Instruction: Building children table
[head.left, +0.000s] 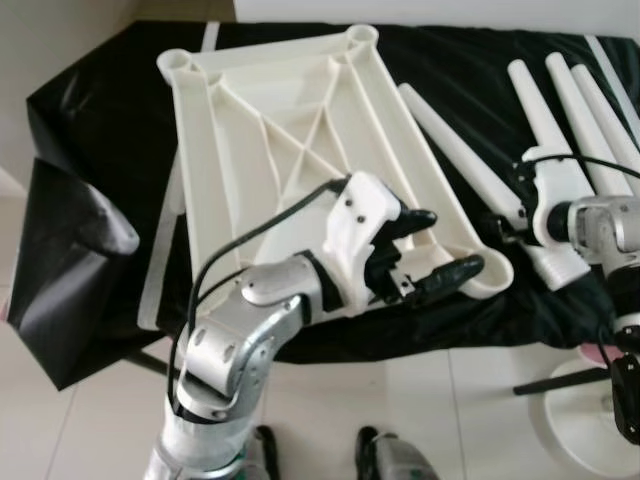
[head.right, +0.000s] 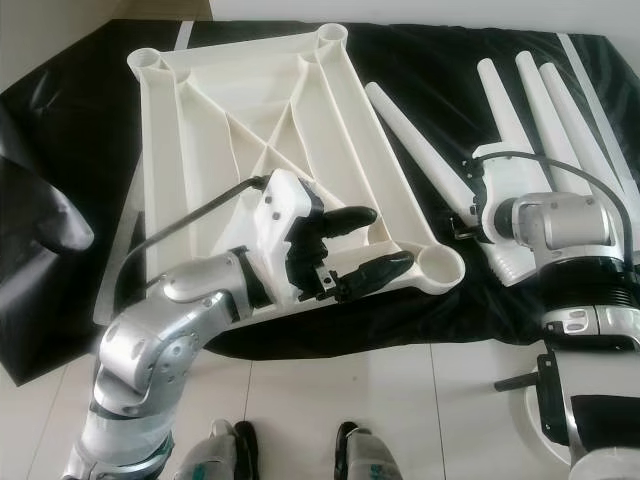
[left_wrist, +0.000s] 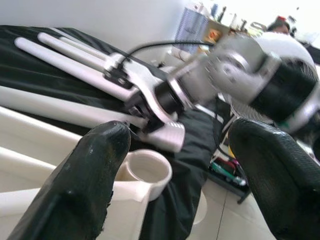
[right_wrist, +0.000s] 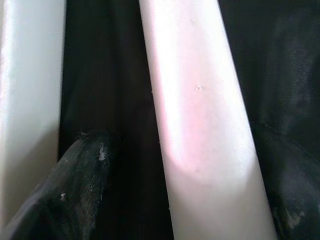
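Table top: where the black cloth (head.left: 90, 120) covers the work surface, the white table top (head.left: 270, 130) lies upside down, ribs showing; round sockets sit at its corners; the near right socket (head.right: 440, 265) is empty.
Left gripper: the left gripper (head.right: 362, 243) hovers over the near right part of the table top, just beside that socket; its two black fingers (left_wrist: 95, 175) are spread apart and grasp nothing.
Legs: four white tapered legs lie on the cloth to the right of the table top; one leg (head.right: 415, 150) lies alone nearest the top; three more (head.right: 545, 110) lie side by side further right.
Right gripper: the right gripper (head.right: 470, 215) reaches in among the legs; in its wrist view a leg (right_wrist: 200, 115) runs between the fingers; whether they grip it I cannot tell.
Floor: pale tiles (head.left: 420, 420) below the cloth edge.
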